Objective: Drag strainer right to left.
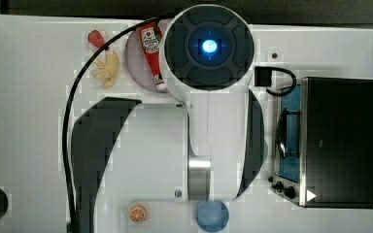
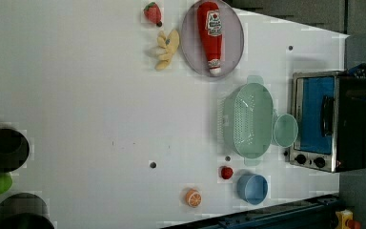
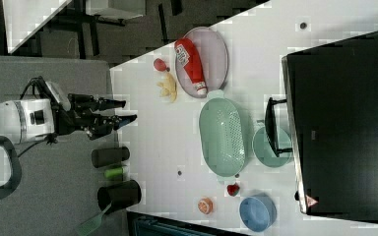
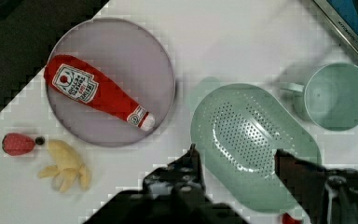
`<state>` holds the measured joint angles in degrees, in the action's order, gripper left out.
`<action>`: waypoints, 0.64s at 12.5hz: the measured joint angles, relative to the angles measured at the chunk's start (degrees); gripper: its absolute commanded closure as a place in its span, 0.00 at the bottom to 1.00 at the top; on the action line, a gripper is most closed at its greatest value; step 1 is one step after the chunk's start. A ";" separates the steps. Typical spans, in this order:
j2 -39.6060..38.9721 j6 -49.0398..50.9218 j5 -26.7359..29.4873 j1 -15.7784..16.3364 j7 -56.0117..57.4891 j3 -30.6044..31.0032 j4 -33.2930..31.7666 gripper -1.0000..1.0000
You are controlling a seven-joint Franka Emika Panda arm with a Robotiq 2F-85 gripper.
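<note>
The gripper hangs well above the table with its fingers spread apart and holding nothing. The strainer lies on the table's surface, in the left view just to the left of the pale green mug and the toaster oven. Beyond the strainer's far end, a ketchup bottle rests on a grey plate; a blue bowl sits near its other end.

Bright, even light washes out my white table; shadows are soft, every view blocky, my claw blurred.
</note>
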<state>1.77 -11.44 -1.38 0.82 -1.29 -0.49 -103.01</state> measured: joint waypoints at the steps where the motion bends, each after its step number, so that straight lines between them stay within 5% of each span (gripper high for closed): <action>1: 5.82 6.65 -1.23 0.04 -1.63 -0.12 -6.55 0.20; 3: 19.85 13.29 -1.18 -0.07 -2.28 -0.75 -16.62 0.00; 6: 34.01 14.38 -1.90 -0.72 -3.05 -1.94 -20.42 0.00; 8: 35.52 9.80 -2.82 -1.40 -3.84 -1.50 -20.09 0.00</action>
<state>37.29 -1.64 -4.20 -0.57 -5.12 -1.99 -123.10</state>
